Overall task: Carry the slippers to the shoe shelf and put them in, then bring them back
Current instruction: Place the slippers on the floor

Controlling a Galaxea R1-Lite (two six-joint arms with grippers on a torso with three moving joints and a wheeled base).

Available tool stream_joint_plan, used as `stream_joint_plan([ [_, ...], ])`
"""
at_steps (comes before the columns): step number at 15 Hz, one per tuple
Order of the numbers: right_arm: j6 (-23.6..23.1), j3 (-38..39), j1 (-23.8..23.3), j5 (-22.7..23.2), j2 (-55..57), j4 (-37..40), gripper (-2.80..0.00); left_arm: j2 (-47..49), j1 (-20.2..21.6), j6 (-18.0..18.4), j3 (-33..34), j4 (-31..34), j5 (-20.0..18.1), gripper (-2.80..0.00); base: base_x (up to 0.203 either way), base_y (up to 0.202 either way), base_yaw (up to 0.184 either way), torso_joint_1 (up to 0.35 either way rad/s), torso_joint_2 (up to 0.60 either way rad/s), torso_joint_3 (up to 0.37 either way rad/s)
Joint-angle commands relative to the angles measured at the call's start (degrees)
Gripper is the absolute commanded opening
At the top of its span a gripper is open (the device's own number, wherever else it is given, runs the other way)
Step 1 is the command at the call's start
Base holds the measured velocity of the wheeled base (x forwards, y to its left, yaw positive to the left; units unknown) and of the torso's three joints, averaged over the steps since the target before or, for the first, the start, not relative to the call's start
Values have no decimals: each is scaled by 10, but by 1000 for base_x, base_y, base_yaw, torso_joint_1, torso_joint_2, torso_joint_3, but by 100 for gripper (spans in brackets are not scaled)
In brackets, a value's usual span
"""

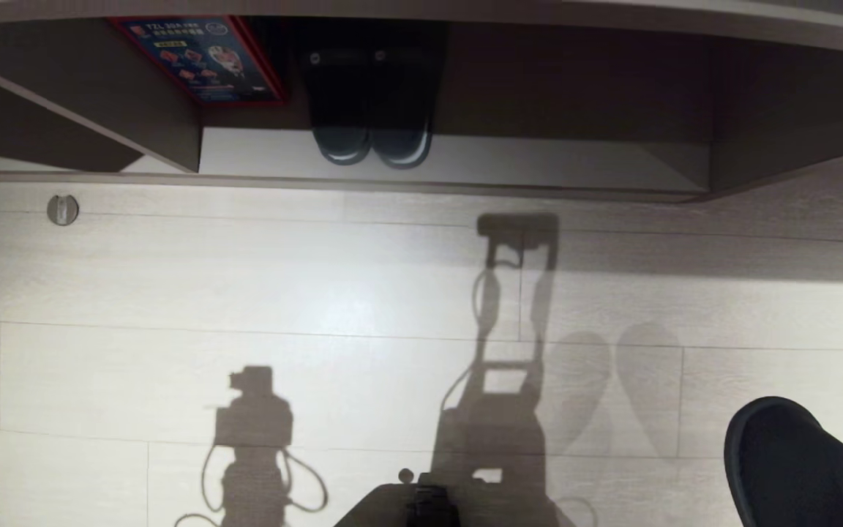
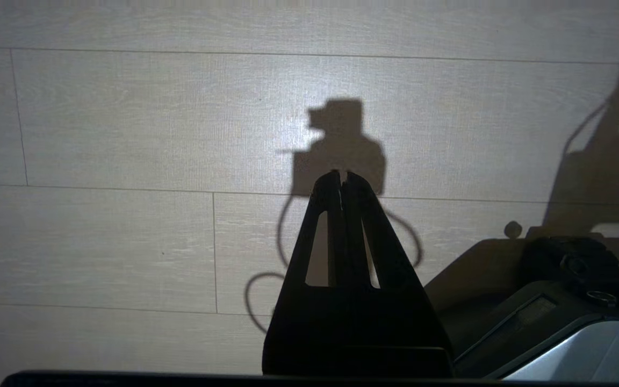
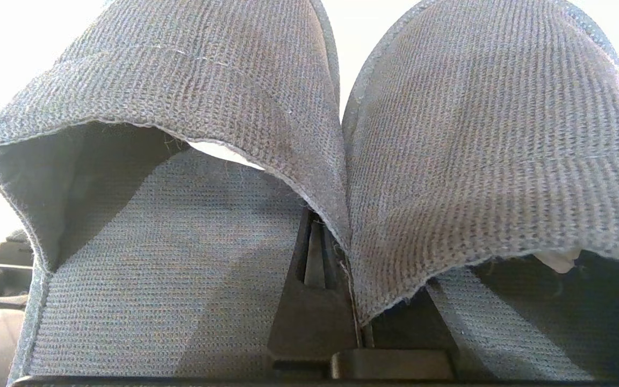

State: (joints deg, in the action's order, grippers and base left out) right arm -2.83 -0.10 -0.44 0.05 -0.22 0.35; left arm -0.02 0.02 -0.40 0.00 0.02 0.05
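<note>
Two slippers clamped in right tool.

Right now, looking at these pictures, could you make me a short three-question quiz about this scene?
1. True or false: the right gripper is shut on the slippers.
2. What already sits in the shoe shelf? A) dark pair of slippers B) a kettle C) a box
3. Fill in: the left gripper hangs empty over the ____.

Key: 1 true; 2 A; 3 floor.
</note>
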Motion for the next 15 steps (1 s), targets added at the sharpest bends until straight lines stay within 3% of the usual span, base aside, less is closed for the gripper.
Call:
stream_joint_plan([
  [1,-1,0,0,0,2,0,-280,0,0,0,0,0,0,-280,0,0,0,-7,2,198],
  [15,-9,0,0,2,2,0,-280,0,0,1,1,0,0,-280,0,0,0,2,2,199],
])
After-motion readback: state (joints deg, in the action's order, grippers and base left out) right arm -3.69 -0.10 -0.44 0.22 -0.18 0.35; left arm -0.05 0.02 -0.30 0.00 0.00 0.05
